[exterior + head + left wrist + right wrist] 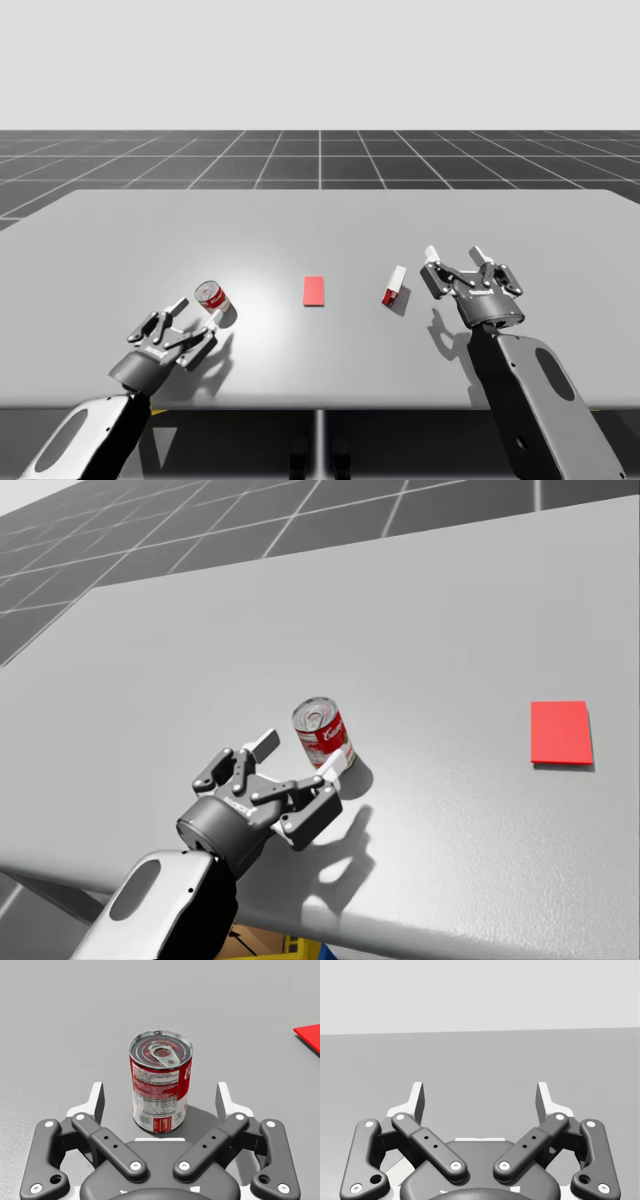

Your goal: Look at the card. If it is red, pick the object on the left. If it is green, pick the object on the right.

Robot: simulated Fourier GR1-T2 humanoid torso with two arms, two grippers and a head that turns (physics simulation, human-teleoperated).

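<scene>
On grey table [320,225], grid floor [320,160] beyond: left end effector [160,1104] released astride can [161,1080]; right end effector [455,257] released.

Print stands on the red cylindrical can [324,732], near the middle in the head view. Its red and white label carries white script on the red band and, in the left wrist view, a white panel of fine dark lines (too small to make out). A short white marking on the dark body of my left gripper [301,753], lower left, is equally illegible. Nothing can be read on the small red and white box [394,286].
</scene>
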